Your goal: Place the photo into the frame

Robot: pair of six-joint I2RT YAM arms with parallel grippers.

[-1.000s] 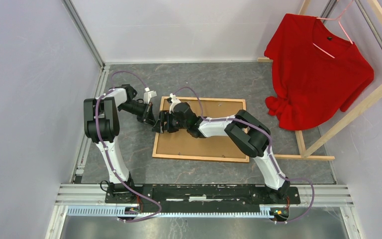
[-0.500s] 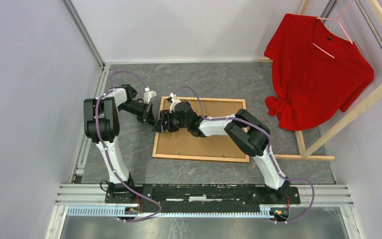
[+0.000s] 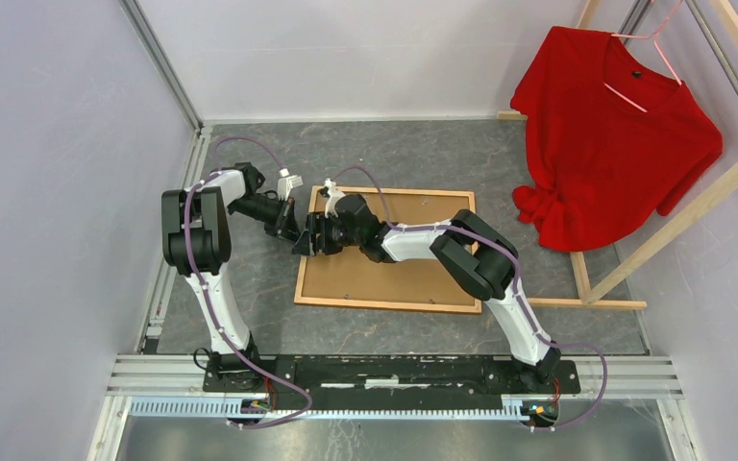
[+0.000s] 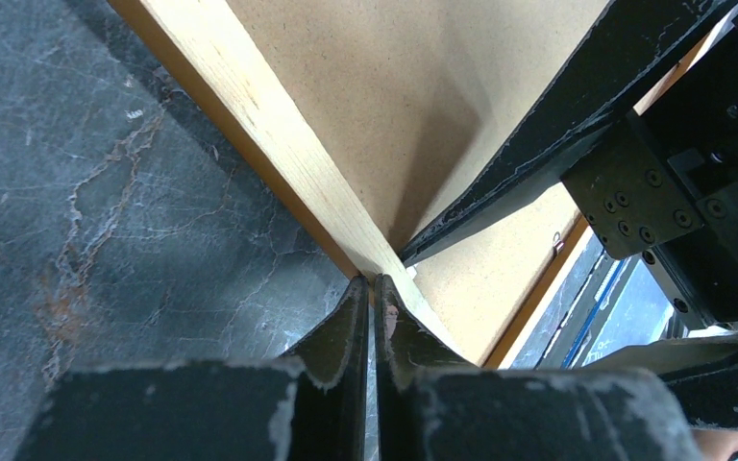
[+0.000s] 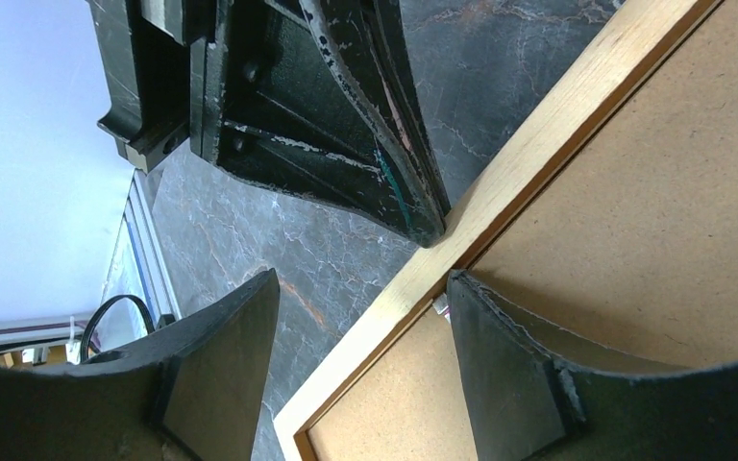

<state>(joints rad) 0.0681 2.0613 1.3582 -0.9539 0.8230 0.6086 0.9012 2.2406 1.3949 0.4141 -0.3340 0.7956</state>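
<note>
The frame (image 3: 384, 304) lies face down on the grey table with a brown backing board (image 3: 399, 274) filling it. The photo is hidden. My left gripper (image 3: 299, 234) is shut with nothing between its fingers, and its tips (image 4: 373, 281) touch the outer side of the frame's pale left rail (image 4: 259, 125). My right gripper (image 3: 314, 237) is open and straddles that same rail (image 5: 538, 144). One of its fingers (image 5: 500, 355) rests over the backing board (image 5: 653, 192) beside a small metal tab (image 5: 439, 305). The other finger (image 5: 221, 355) hangs over the table outside the rail.
A red T-shirt (image 3: 615, 134) hangs from a pale wooden rack (image 3: 692, 206) at the right, its foot bar close to the frame's right side. An aluminium rail (image 3: 168, 279) runs along the left wall. Both arms crowd the frame's left rail.
The right gripper has edged slightly further over the frame's left rail. The left arm has not moved.
</note>
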